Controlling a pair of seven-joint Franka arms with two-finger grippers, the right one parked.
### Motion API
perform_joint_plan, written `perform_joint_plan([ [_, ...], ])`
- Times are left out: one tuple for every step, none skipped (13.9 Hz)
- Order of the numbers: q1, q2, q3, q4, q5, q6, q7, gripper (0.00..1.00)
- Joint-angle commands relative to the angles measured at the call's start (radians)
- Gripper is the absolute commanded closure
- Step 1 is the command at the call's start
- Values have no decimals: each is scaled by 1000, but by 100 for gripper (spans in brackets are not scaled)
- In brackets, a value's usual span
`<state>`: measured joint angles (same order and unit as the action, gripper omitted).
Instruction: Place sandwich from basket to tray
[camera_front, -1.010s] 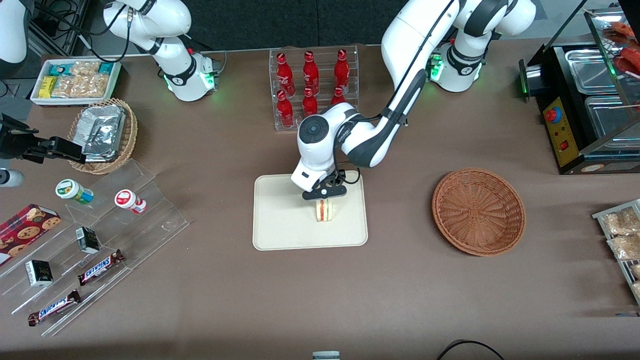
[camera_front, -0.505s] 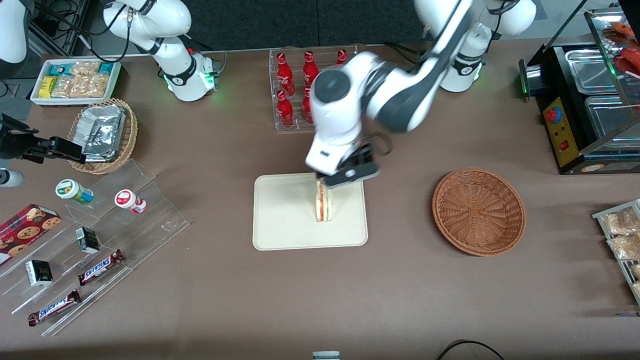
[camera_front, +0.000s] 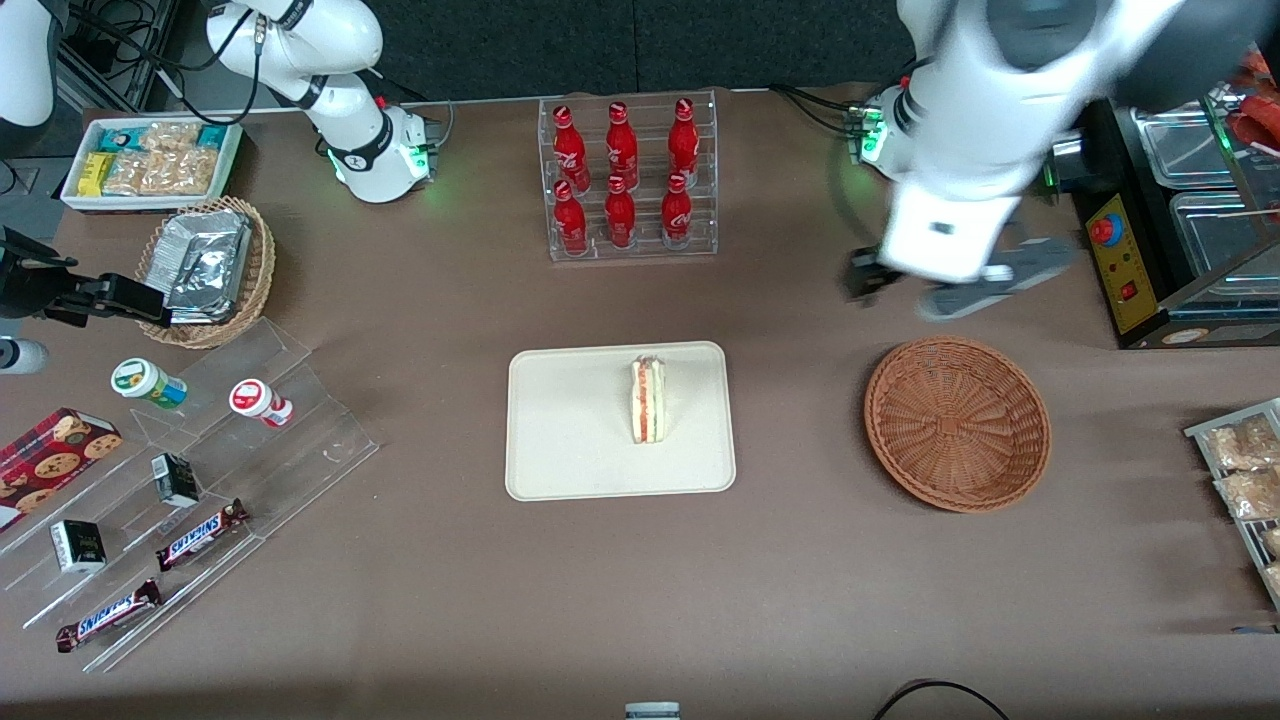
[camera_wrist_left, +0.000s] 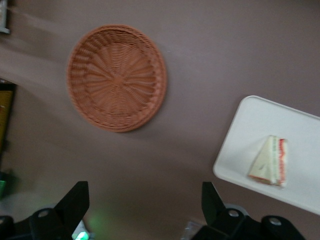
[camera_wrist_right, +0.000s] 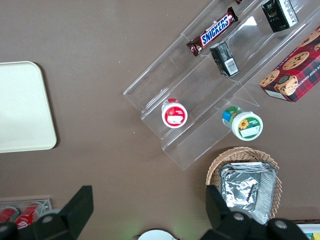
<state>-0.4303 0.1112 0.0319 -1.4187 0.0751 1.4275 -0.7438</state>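
Gripper (camera_front: 950, 290) spread wide, empty, high above the reddish-brown wicker basket (camera_front: 957, 422). Triangular white-bread sandwich (camera_front: 648, 400) stands on edge on the cream rectangular tray (camera_front: 560, 450), well clear of gripper. Looks light, squashy; pinch the bread faces gently.

left arm: raised, reaching out from its base | wrist: pointing down | claw (camera_front: 950, 285): high above bench, fingers (camera_wrist_left: 75, 202) spread wide apart, holding nothing
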Motion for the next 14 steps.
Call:
perform_joint_plan([
  [138, -83, -12, -87, -28, -13, 195, 1],
  [192, -106, -12, -123, -47, -9, 280, 1],
  [240, -134, -12, -158, -58, 1, 349, 1],
  [280, -162, -9, -195, -73, 19, 424, 1],
  [325, -188, -7, -224, -89, 31, 493, 1],
  [359, -206, -7, -242, -93, 30, 558, 1],
  [384, -220, -4, -255, -95, 25, 622, 1],
  [396, -237, 3, -267, -97, 27, 651, 1],
  [397, -251, 5, -285, -97, 40, 664, 1],
  [393, -243, 2, -281, -95, 51, 666, 1],
  [389, -236, -3, -272, -95, 51, 664, 1],
  [384, -234, -10, -264, -94, 47, 666, 1],
  [384, -231, -33, -250, -91, 41, 666, 1],
  [386, -213, -56, -231, -84, 39, 656, 1],
])
